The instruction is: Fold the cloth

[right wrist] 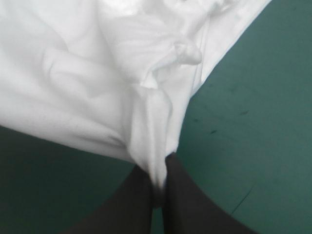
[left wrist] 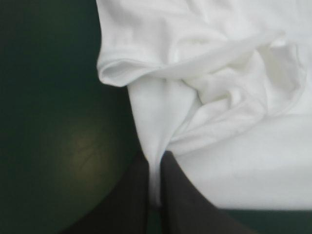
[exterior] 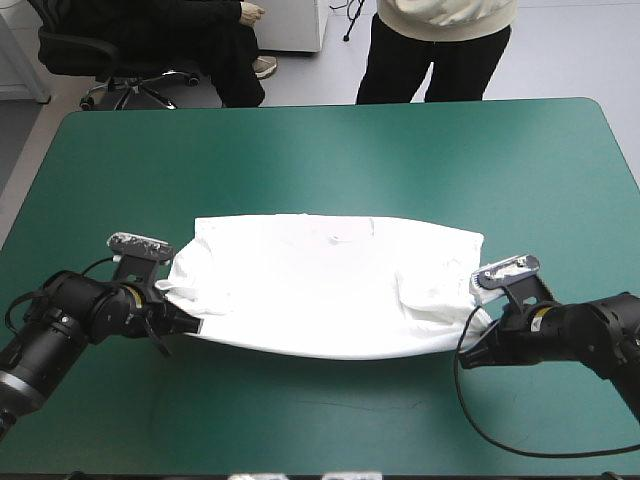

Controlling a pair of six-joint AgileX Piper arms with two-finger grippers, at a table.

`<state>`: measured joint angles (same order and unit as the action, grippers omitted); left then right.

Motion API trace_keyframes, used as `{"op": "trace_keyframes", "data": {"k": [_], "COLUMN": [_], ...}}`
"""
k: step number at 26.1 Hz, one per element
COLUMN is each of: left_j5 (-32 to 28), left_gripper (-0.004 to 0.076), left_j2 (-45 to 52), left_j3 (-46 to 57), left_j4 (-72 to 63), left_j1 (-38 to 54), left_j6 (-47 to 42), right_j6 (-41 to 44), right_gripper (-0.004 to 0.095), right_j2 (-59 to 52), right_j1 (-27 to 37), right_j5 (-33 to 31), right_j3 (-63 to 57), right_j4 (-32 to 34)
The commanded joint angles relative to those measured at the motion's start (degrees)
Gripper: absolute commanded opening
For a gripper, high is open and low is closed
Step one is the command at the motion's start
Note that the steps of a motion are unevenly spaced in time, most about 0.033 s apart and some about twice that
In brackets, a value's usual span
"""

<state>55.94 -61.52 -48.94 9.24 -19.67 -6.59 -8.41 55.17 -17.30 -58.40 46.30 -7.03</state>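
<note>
The white T-shirt (exterior: 330, 280) lies across the middle of the teal-green table, folded into a wide band, its near edge sagging between the two arms. My left gripper (exterior: 190, 322) is shut on the T-shirt at its near left corner; in the left wrist view a pinched strip of the T-shirt (left wrist: 161, 122) runs down between the black fingers (left wrist: 183, 195) of the left gripper (left wrist: 155, 192). My right gripper (exterior: 480, 335) is shut on the T-shirt at the near right corner. There the T-shirt (right wrist: 146, 97) gathers into a bunch held by the right gripper (right wrist: 157, 187).
Bare teal-green cover (exterior: 330, 150) stretches beyond the T-shirt to the far edge, and a strip of it (exterior: 320, 420) lies between the T-shirt and the near edge. A black cable (exterior: 500, 440) hangs in a loop from the right arm.
</note>
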Motion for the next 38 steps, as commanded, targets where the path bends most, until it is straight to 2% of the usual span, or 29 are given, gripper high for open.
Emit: {"op": "trace_keyframes", "data": {"k": [1, 4, 6, 14, 17, 21, 30, 32, 33, 34, 35, 36, 37, 38], "left_j5": [-5.57, -8.38, -9.32, -16.14, -18.24, -21.19, -31.77, -33.34, -33.85, -33.86, -33.86, -33.6, -33.15, -32.44], "left_gripper": [-0.0015, -0.0013, -0.0013, -0.0013, -0.0013, -0.0013, -0.0014, -0.0013, -0.0004, 0.002, 0.0128, 0.0286, 0.0368, 0.0527], "left_j2": [-1.51, -5.72, -8.8, -20.45, -23.57, -27.11, -33.7, -34.85, -35.25, -35.26, -35.33, -35.33, -35.33, -35.22], "left_j3": [-4.82, -7.48, -9.33, -18.23, -21.05, -23.34, -23.58, -23.68, -23.68, -23.81, -24.71, -26.25, -27.41, -29.68], "left_j4": [6.24, 13.09, 14.95, 15.57, 14.22, 12.21, 9.54, 9.31, 9.31, 9.31, 9.53, 9.8, 9.8, 9.8], "left_j1": [0.24, 0.24, 0.24, 3.53, 6.16, 6.63, 6.51, 6.51, 6.51, 6.61, 6.61, 7.16, 7.33, 8.33], "left_j6": [-5.12, -10.09, -10.35, -12.18, -12.6, -10.97, -11.34, -11.91, -12.02, -12.18, -12.18, -11.47, -11.47, -11.62], "right_j6": [-0.73, -0.73, -0.97, -0.72, -2.21, -9.35, -13.55, -13.6, -13.6, -13.6, -13.23, -12.67, -12.12, -11.65], "right_gripper": [-0.0018, -0.0018, -0.0017, -0.0018, -0.0018, -0.0018, -0.0016, 0.0016, 0.009, 0.0133, 0.0268, 0.0414, 0.0487, 0.0561], "right_j2": [1.8, 5.15, 7.76, 20.2, 24.8, 30.2, 39.46, 40.78, 41.08, 41.08, 41.08, 41.08, 41.08, 41.08], "right_j1": [0.13, 0.13, 0.13, 1.16, 4.22, 7.44, 11.46, 11.6, 11.6, 11.6, 12.32, 13.8, 14.64, 16.07], "right_j5": [4.38, 7.54, 9.48, 16.19, 18.13, 18.81, 19.18, 18.65, 18.45, 18.59, 18.94, 18.94, 18.94, 18.29], "right_j3": [5.0, 7.83, 9.44, 16.79, 20.06, 24.81, 30.77, 31.05, 31.05, 31.05, 31.18, 31.97, 32.3, 33.22], "right_j4": [1.5, 3.25, 4.26, 8.41, 6.35, -1.03, -8.3, -8.34, -8.34, -8.23, -8.23, -8.45, -8.45, -8.35]}}
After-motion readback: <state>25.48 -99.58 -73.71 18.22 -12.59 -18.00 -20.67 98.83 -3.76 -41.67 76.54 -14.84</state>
